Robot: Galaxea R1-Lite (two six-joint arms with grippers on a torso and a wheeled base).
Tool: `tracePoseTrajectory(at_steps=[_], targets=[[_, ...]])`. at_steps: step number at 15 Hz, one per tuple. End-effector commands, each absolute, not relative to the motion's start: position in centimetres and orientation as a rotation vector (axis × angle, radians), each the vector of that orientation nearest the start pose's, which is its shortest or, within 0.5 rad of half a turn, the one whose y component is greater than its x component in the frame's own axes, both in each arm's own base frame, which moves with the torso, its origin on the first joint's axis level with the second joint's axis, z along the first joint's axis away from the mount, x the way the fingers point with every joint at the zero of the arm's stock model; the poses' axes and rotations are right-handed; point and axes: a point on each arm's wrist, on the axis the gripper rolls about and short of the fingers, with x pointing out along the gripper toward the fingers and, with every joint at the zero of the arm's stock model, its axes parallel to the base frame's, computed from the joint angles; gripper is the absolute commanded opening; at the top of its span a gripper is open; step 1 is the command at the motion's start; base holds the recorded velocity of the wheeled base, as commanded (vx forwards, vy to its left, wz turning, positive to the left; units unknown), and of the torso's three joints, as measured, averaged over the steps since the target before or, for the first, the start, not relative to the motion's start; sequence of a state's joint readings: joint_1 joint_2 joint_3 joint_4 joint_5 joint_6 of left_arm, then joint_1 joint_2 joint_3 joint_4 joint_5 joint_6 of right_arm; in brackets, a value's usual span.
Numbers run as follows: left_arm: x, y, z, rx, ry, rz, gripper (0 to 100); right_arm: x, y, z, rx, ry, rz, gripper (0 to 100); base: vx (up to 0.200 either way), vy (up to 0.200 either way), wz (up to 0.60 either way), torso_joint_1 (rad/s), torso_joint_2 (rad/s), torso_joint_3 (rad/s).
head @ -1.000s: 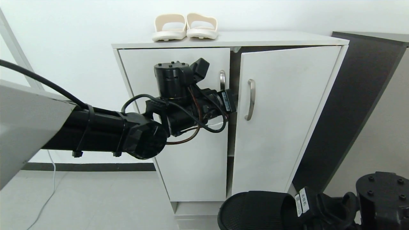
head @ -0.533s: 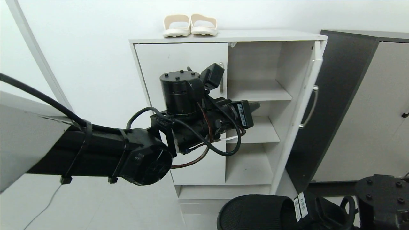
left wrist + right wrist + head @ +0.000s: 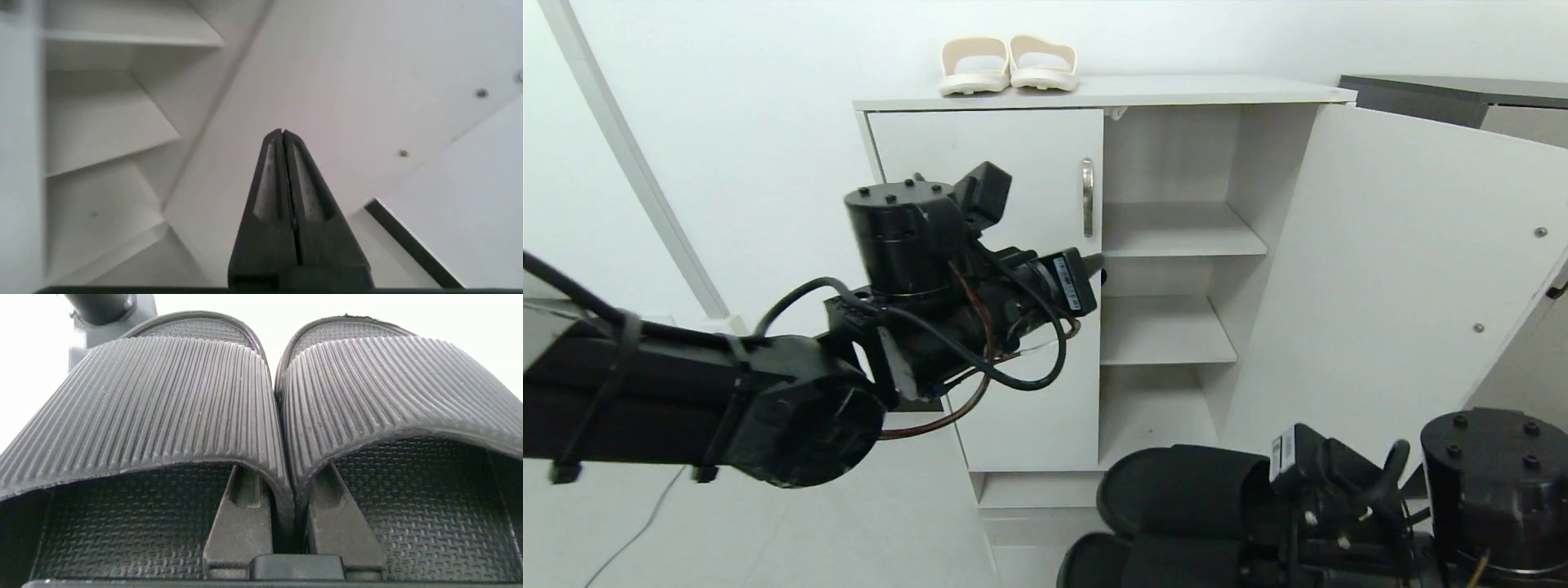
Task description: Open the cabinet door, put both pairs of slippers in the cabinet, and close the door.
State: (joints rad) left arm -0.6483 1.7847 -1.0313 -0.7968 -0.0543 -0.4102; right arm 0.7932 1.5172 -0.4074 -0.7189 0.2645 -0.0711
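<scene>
The white cabinet (image 3: 1192,86) stands with its right door (image 3: 1405,278) swung wide open, showing two inner shelves (image 3: 1176,233). Its left door (image 3: 1013,139) is shut. A cream pair of slippers (image 3: 1006,69) sits side by side on the cabinet's top. The black ribbed slippers (image 3: 1176,490) are low in front of the open side, their touching inner edges pinched in the right claw (image 3: 284,508).

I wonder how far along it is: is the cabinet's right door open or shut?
Open. The right door stands swung wide, baring empty shelves inside.
</scene>
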Motion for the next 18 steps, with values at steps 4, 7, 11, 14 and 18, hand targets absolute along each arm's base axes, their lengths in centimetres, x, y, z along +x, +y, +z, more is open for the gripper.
tracePoseTrajectory(at_steps=[4,7,11,14,18], targets=[[17.4,-7.7,24.7,-0.301,0.066,-0.317,0,22.4,18.0,13.8,-0.025,0.386,0.552,0,0.000,0.000,0.00,0.000,0.00,0.000],[11.2,-3.4,21.3,-0.230,0.060,-0.124,0,24.8,19.5,12.5,-0.029,0.379,0.346,0,0.000,0.000,0.00,0.000,0.00,0.000],[3.4,0.2,15.5,-0.217,0.034,0.204,0,25.5,20.2,11.9,0.002,0.391,0.329,0,0.000,0.000,0.00,0.000,0.00,0.000],[0.0,1.1,13.3,-0.189,0.007,0.368,0,25.3,20.2,11.9,0.000,0.392,0.332,0,0.000,0.000,0.00,0.000,0.00,0.000],[-1.9,1.2,8.6,-0.171,-0.004,0.416,0,24.7,21.0,11.4,-0.014,0.407,0.357,0,0.000,0.000,0.00,0.000,0.00,0.000]])
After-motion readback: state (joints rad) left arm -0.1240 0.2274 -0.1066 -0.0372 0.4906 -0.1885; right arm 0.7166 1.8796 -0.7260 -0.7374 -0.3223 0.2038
